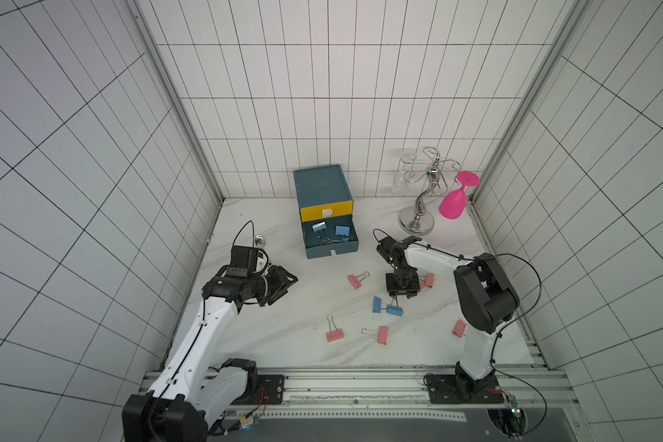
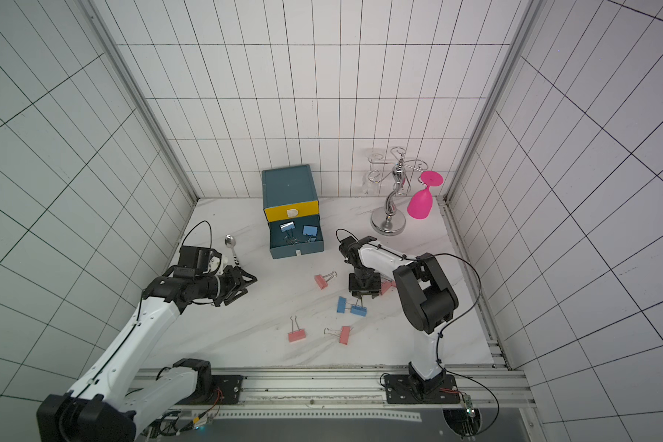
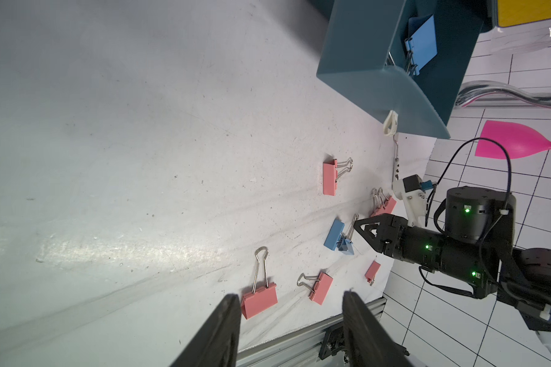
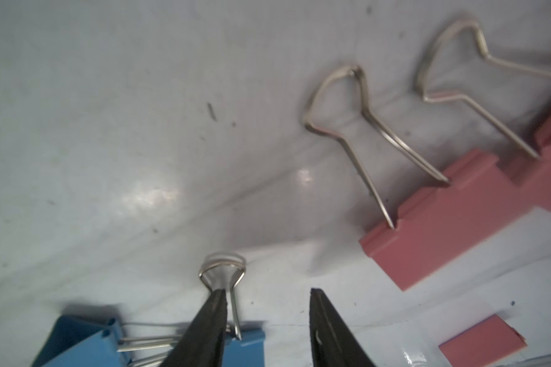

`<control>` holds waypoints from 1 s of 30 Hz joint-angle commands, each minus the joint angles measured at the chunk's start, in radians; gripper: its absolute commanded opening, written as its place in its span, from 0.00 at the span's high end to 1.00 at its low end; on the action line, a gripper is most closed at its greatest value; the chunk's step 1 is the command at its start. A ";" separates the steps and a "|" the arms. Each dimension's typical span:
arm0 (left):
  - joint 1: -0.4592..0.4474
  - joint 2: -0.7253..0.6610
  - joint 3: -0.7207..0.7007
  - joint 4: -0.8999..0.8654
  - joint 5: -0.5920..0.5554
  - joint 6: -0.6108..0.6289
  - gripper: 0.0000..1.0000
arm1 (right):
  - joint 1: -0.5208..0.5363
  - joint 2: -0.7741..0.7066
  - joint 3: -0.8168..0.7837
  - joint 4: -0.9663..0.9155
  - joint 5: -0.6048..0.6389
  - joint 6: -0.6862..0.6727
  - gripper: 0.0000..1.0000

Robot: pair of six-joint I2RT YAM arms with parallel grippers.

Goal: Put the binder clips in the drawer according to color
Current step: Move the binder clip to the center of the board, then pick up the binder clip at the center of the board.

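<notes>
The cabinet's lower drawer [image 1: 332, 250] stands pulled out, with blue binder clips [image 1: 342, 230] inside. Two blue binder clips [image 1: 377, 305] lie together mid-table, and several pink ones [image 1: 354, 281] are scattered around them. My right gripper [image 1: 400, 295] points straight down just behind the blue pair. In the right wrist view it [image 4: 266, 292] is open, with one finger [image 4: 213, 317] against the wire handle of a blue clip [image 4: 252, 344] and nothing clamped. My left gripper [image 1: 289, 285] hovers open at the table's left, holding nothing. A pink clip [image 3: 259, 300] lies beyond its fingertips.
The yellow upper drawer [image 1: 326, 212] is closed. A chrome glass rack [image 1: 417, 224] with a hanging pink glass [image 1: 452, 204] stands at the back right. A spoon [image 1: 260, 240] lies behind the left arm. A metal rail [image 1: 360, 382] runs along the front edge.
</notes>
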 commanded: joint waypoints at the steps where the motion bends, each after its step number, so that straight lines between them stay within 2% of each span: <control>1: 0.003 -0.007 0.016 0.020 0.011 0.017 0.45 | 0.041 0.069 0.093 -0.032 -0.033 -0.052 0.55; 5: 0.003 -0.007 0.016 0.019 0.009 0.017 0.45 | 0.108 0.167 0.230 -0.070 -0.070 -0.058 0.55; 8: 0.004 -0.007 0.018 0.018 0.009 0.018 0.45 | 0.136 0.195 0.275 -0.075 -0.089 -0.032 0.55; 15: 0.006 -0.002 0.018 0.019 0.009 0.021 0.45 | 0.135 0.096 0.251 -0.059 -0.069 -0.015 0.54; 21: 0.007 0.006 0.026 0.025 0.011 0.019 0.45 | 0.121 -0.060 0.174 -0.059 -0.058 -0.010 0.45; 30: 0.007 0.003 0.016 0.027 0.018 0.016 0.45 | 0.090 -0.245 -0.096 -0.013 -0.102 0.003 0.28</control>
